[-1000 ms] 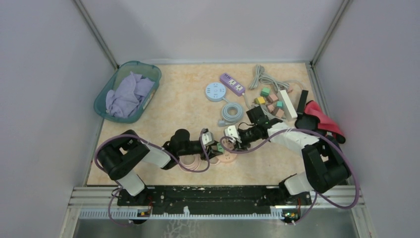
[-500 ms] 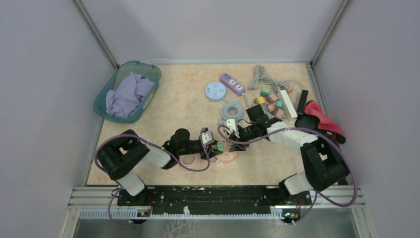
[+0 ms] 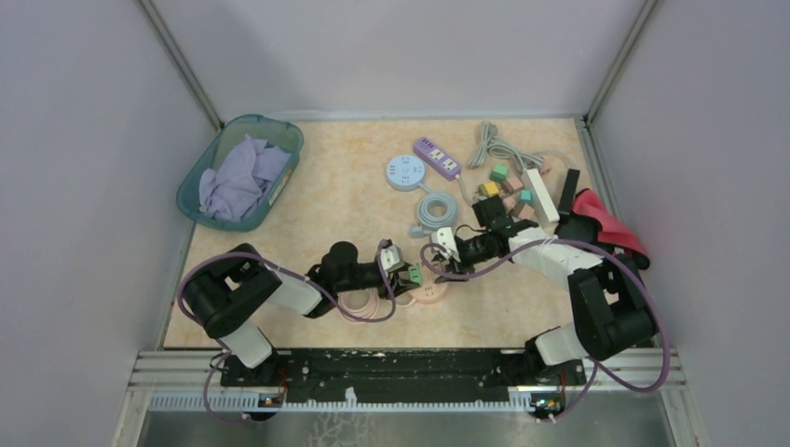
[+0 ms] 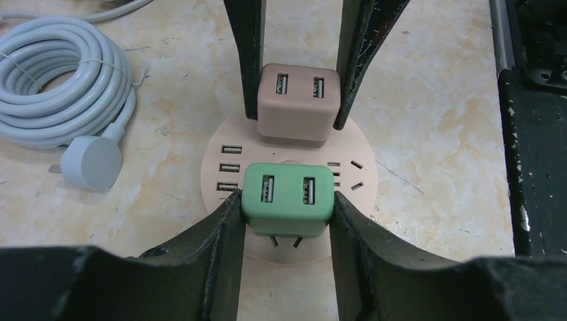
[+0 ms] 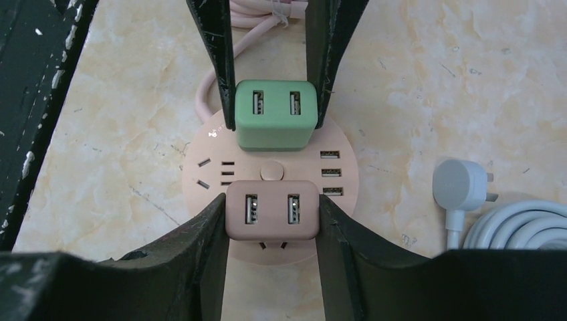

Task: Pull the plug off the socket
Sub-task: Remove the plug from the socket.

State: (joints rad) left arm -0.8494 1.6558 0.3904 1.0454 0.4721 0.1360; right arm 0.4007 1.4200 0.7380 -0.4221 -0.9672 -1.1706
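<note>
My left pincer (image 4: 286,212) is closed narrow on the green adapter plug (image 4: 287,194), one finger flat against each side. My right pincer (image 5: 271,217) grips the tan-pink adapter plug (image 5: 271,207) the same way. Both plugs sit on the face of the round pink socket (image 4: 364,175), the green one on the half nearer my left arm and the tan-pink one across the socket's centre button from it. No metal prong shows under either plug, so I judge them not yet free of the socket's slots. The socket looks light and is not fixed down, so it would probably rise with whichever plug I lift. I therefore use one grip as an anchor, pressing that plug down onto the socket, and draw the other straight up along its prongs. I avoid any twist or sideways lean, since tilted prongs would likely bind in the slots. I squeeze only hard enough that the smooth sides do not slip. The grey coiled cable (image 4: 57,80) lies just beside the socket, so I lift away from it.
</note>
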